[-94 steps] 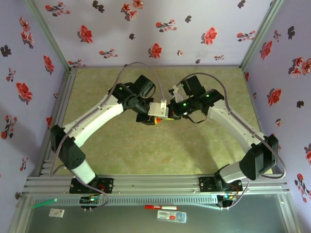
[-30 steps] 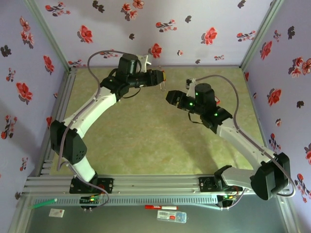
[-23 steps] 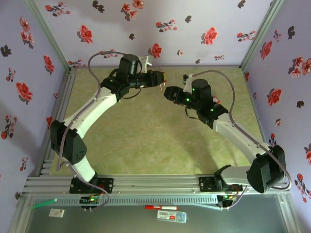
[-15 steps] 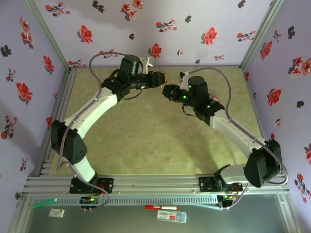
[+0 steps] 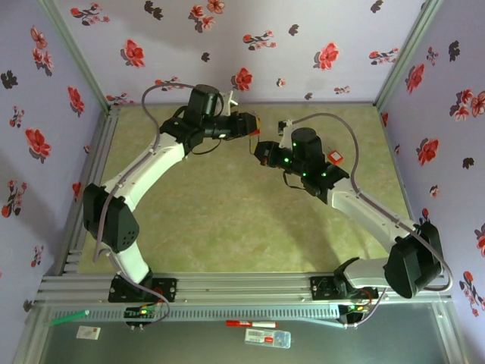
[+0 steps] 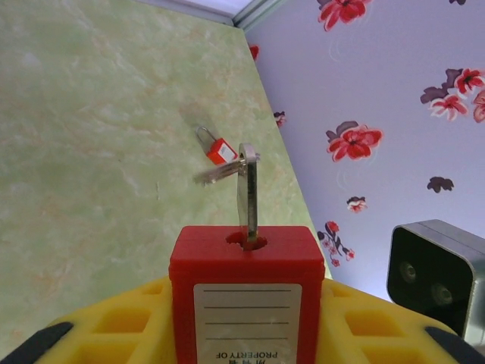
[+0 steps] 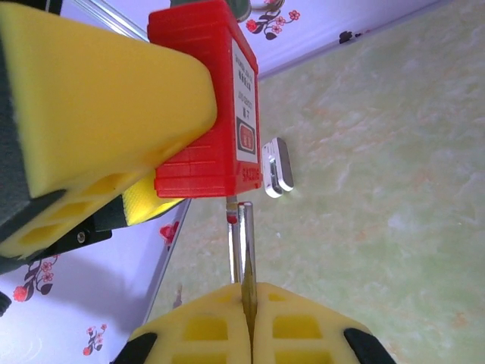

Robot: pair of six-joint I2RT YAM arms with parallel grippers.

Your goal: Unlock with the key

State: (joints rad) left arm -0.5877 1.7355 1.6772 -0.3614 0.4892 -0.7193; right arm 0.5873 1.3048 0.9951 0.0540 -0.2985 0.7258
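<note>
Step in hand: key seated, turn already made. The left gripper point(image 5: 244, 125) is raised over the far part of the table point(image 5: 227, 227), its jaws partly apart and clamped across the red padlock point(image 6: 245, 296), keyway facing away from the right arm. The key point(image 6: 247, 189) stands in that keyway. The right gripper point(image 7: 246, 318) is fully closed, its yellow pads pinching the padlock's shackle. The shackle is out. Judgement: the next move calls for the right gripper to let go of the shackle, with the left grip holding the body steady. A second small red padlock point(image 5: 333, 157) lies on the table near the right arm. The table is green, marbled and flat. The walls point(image 5: 250, 45) are lilac with red flowers.
</note>
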